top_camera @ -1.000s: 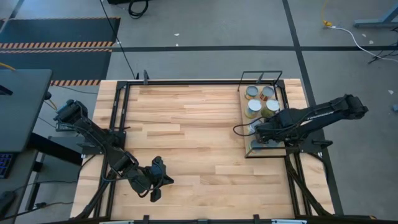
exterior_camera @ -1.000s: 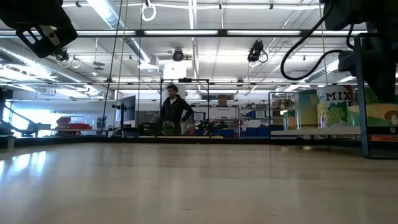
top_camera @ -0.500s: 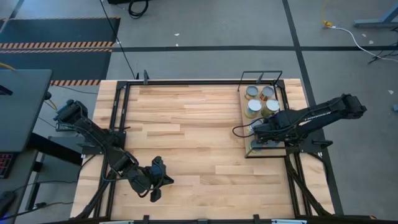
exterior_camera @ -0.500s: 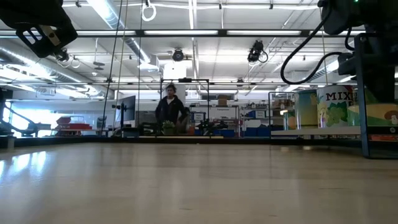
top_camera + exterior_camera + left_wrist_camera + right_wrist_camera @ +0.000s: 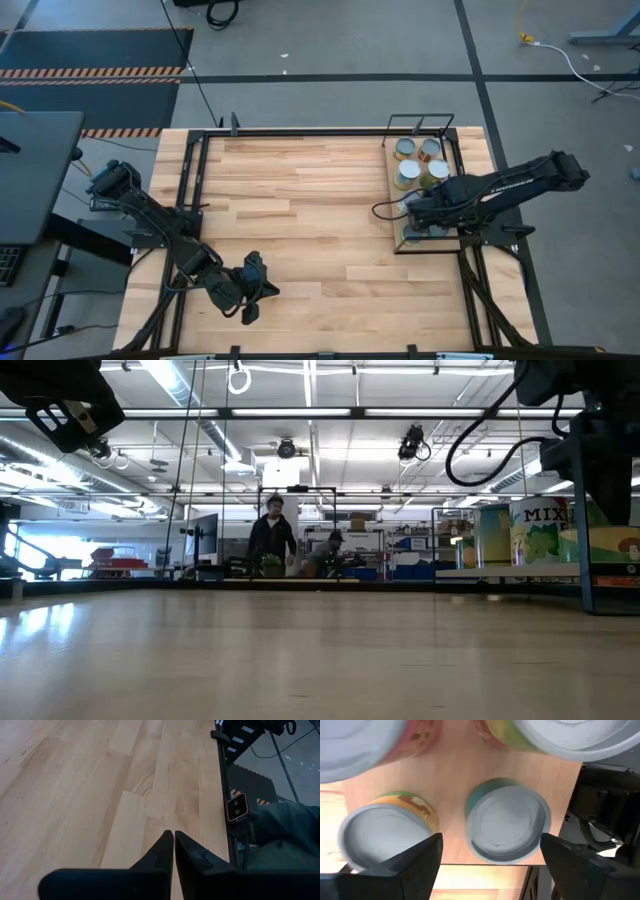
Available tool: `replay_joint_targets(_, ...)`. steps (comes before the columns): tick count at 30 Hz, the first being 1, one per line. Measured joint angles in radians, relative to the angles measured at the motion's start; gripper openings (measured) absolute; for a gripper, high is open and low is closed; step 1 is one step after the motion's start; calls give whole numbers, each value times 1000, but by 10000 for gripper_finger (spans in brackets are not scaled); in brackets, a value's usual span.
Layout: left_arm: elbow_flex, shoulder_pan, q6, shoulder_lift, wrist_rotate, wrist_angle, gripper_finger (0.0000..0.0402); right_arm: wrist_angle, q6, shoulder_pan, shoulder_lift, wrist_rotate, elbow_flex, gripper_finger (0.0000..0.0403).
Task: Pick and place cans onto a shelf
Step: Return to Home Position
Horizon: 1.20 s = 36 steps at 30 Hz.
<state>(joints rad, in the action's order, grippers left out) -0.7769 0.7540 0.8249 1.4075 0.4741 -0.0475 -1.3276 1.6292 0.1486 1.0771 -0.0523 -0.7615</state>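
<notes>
- "Where the left gripper [image 5: 173, 835] lay low and left in the high view, were its fingers pinched together?"
- "Yes, pressed tight on nothing. At centre right, the right gripper [image 5: 490, 851] hung over the shelf [image 5: 430, 244], fingers spread wide, holding nothing."
- "And the cans [image 5: 408, 172]?"
- "All on the shelf. A teal-sided can [image 5: 507, 822] and a yellow-labelled can [image 5: 385, 830] stood directly beneath it, with others toward the upper right. They looked rigid, weighty for their size, and slick on top. Squeezing across the labelled side wall seemed surest."
</notes>
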Motion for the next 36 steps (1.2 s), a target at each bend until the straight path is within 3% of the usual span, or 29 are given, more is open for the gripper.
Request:
replay_joint_targets(6,0,0,0,0,0,0,23,-14,-9,0,0,-8,-20,293)
replay_joint_targets(13,0,0,0,0,0,0,23,-103,-67,0,-4,18,-195,156)
replay_joint_targets(18,0,0,0,0,0,0,23,-230,-83,0,-5,173,-394,57)
replay_joint_targets(21,0,0,0,0,0,0,23,-235,-99,-18,-15,297,-444,13)
replay_joint_targets(31,0,0,0,0,0,0,23,-241,-265,-262,-49,236,-282,4)
replay_joint_targets(36,0,0,0,0,0,0,23,-240,-309,-304,-53,215,-241,5)
